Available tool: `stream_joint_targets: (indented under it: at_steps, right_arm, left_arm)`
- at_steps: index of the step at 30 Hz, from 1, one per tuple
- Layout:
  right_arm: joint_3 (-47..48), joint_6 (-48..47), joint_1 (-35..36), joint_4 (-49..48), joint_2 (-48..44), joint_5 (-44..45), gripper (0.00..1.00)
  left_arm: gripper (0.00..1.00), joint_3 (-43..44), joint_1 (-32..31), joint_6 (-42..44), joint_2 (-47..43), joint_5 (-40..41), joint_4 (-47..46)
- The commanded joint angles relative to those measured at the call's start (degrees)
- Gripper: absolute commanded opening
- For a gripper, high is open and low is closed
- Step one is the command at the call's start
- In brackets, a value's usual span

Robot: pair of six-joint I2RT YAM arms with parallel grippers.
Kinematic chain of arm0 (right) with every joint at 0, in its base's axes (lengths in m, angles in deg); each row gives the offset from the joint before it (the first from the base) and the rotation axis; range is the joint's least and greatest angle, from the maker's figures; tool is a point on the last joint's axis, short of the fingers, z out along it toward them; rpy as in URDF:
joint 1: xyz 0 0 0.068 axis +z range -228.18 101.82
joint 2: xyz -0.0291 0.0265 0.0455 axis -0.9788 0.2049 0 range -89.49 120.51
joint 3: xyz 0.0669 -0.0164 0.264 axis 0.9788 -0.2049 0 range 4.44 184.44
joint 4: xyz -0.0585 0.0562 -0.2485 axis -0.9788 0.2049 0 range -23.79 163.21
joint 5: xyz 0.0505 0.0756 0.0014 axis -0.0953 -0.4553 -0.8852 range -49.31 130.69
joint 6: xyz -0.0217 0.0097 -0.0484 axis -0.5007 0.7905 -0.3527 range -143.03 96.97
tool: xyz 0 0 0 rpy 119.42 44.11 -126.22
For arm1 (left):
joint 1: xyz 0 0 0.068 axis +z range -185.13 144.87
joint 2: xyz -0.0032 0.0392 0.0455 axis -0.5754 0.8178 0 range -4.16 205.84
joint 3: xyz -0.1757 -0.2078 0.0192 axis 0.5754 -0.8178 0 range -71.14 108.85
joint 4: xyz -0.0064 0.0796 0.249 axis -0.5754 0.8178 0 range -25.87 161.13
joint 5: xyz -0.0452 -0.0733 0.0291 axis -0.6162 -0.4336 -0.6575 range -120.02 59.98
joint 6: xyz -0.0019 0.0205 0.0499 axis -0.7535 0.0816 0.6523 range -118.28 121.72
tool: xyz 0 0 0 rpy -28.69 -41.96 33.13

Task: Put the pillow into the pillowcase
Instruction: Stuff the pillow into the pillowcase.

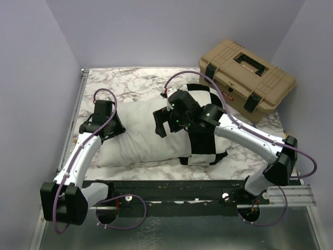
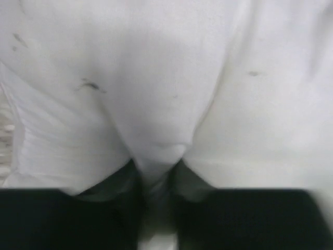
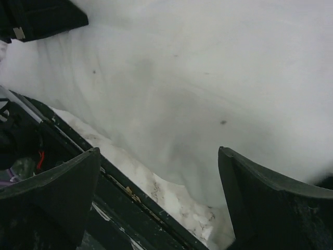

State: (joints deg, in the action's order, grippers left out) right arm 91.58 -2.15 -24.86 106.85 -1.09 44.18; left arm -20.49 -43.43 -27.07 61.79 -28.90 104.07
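The pillow [image 1: 140, 135] lies lengthwise across the middle of the marble-patterned table [image 1: 130, 80]. It is a plump, oblong white cushion with soft creases along its near side. Its 3 o'clock end sits inside the pillowcase [image 1: 203, 148], a limp fabric sleeve of large black and white squares that covers only that end. The rest of the pillow is bare cotton.

At the pillow's 9 o'clock end, the left gripper [image 1: 104, 117] presses into the stuffing. In the left wrist view, a rounded fold of white cloth narrows to a point and runs down into the gap of the left gripper [image 2: 156, 182], with fine wrinkles fanning out from it. The view is blurred, but the dark fingers [image 2: 112, 182] are clamped on the fold.

The right gripper [image 1: 164, 122] hangs over the pillow's middle, toward 12 o'clock of its long axis. In its own camera the right gripper [image 3: 158, 156] stands wide and holds nothing. Its two matte black wedge-shaped fingers [image 3: 73, 177] are set far apart. Beyond them are the smooth white side of the pillow [image 3: 208, 78] and a strip of veined marble [image 3: 171, 195].

A tan hard-plastic toolbox [image 1: 247, 80] with black latches and a recessed handle stands at the table's 1 o'clock corner, apart from the pillowcase.
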Motion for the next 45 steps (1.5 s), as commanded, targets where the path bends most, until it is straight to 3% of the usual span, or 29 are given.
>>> stream_joint_targets:
  at_steps: [1, 6, 12, 15, 16, 17, 18, 21, 22, 23, 25, 26, 29, 34, 38, 41, 45]
  right_arm:
    - [-0.99, -1.16, 5.88, -7.72, 3.72, 3.1, 1.0]
    - [-2.81, 1.49, 6.97, -17.38, 5.52, 2.82, 1.0]
    - [-1.02, 3.77, 7.07, -25.75, 11.06, -7.2, 1.0]
    - [-1.15, 6.07, 7.29, -28.01, 13.77, -7.91, 0.98]
    - [-1.29, 7.03, 7.32, -28.33, 14.52, -6.99, 0.93]
    - [-1.41, 7.62, 7.32, -28.61, 15.23, -6.24, 0.81]
    - [-1.5, 8.2, 7.32, -28.72, 15.87, -5.24, 0.66]
    - [-1.97, 9.16, 7.32, -28.62, 15.4, -1.78, 0.04]
    - [-2.2, 9.22, 7.2, -28.56, 14.54, -0.99, 0.01]
    - [-2.01, 8.95, 6.9, -28.06, 13.67, -0.98, 0.0]
    - [-1.1, 8.88, 5.47, -25.68, 11.61, -1.25, 0.0]
    - [-0.94, 8.97, 4.19, -24.82, 10.44, -2.51, 0.0]
    - [-1.03, 9.97, -1.9, -22.81, 6.2, -9.49, 0.0]
    - [4.26, 11.08, -11.38, -16.03, -1.16, -16.95, 0.0]
    - [5.16, 17.19, -19.6, -17.16, -7.83, -24.58, 0.0]
    - [2.87, 21.74, -24.26, -22.24, -12.27, -29.81, 0.0]
    - [-3.11, 29.22, -27.9, -31.91, -18.28, -33.75, 0.0]
  left_arm:
    - [0.0, -1.65, -0.23, -10.35, -7.6, -22.75, -12.04]
    - [0.0, 0.48, -0.28, -19.69, -13.29, -28.1, -12.88]
    - [0.0, 0.16, -0.36, -26.74, -17.37, -30.52, -13.59]
    - [0.0, 1.19, -0.32, -29.39, -18.27, -31.48, -14.44]
    - [0.0, 1.85, -0.32, -29.78, -18.38, -31.79, -14.57]
    - [0.0, 2.6, -0.33, -30.04, -18.4, -32.13, -14.71]
    - [0.0, 3.49, -0.33, -30.16, -18.42, -32.37, -14.81]
    - [0.0, 6.33, -0.36, -28.88, -18.44, -32.0, -14.9]
    - [0.0, 7.62, -0.37, -27.65, -18.41, -31.6, -14.73]
    - [0.07, 8.86, -0.38, -25.97, -18.36, -31.01, -14.52]
    - [0.49, 12.59, -0.34, -21.78, -18.17, -28.88, -13.49]
    - [0.65, 14.6, -0.32, -19.23, -18.14, -27.17, -12.81]
    - [0.83, 20.7, -0.39, -12.07, -19.22, -19.48, -10.95]
    - [0.93, 27.61, -0.37, -3.65, -21.92, -4.64, -4.06]
    - [0.93, 25.77, -0.33, -4.43, -24.5, 4.7, 2.41]
    - [0.93, 18.01, -0.36, -9.98, -26.57, 3.43, 3.0]
    - [0.88, 1.12, -0.35, -21.64, -28.69, -9.93, -3.48]
